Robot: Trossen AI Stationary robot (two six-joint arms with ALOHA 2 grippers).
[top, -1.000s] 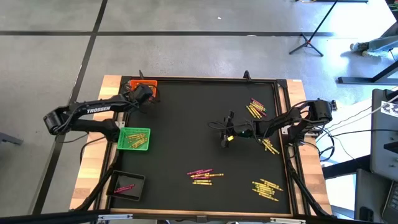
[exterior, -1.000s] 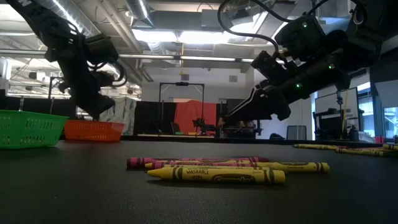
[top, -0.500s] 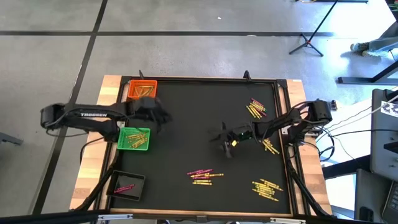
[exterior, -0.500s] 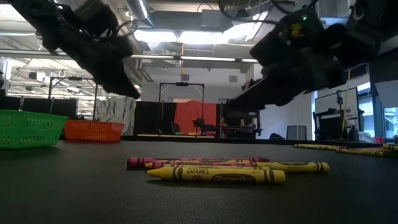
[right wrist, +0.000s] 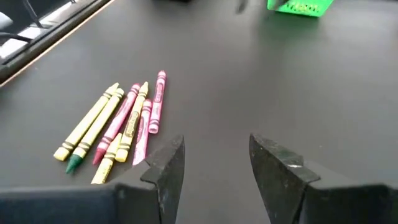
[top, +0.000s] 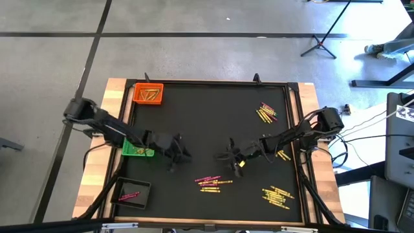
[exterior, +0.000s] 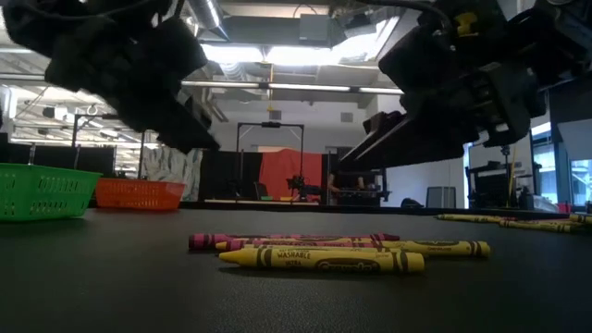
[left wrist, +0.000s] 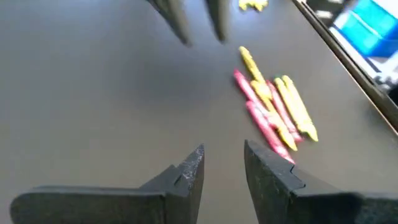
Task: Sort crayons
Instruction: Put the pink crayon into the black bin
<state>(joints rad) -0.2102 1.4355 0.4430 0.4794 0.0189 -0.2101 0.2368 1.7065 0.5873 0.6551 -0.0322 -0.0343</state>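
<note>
Both pincers neared crayons (top: pixel 214 181).

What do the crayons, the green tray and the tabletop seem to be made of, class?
Crayons: wax sticks in matte paper wrappers, going by the printed labels.
Green tray: probably moulded plastic, given its slotted lattice wall and slight sheen.
Tabletop: a matte black sheet, the material unclear, edged by light wood.

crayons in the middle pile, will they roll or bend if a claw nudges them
The crayons look like round, straight sticks lying flat, so a sideways nudge would probably roll them. They look stiff, so they should slide or roll rather than bend. They lie touching side by side, so pushing one likely shifts its neighbours; their thinness suggests they might snap under a hard pinch.
</note>
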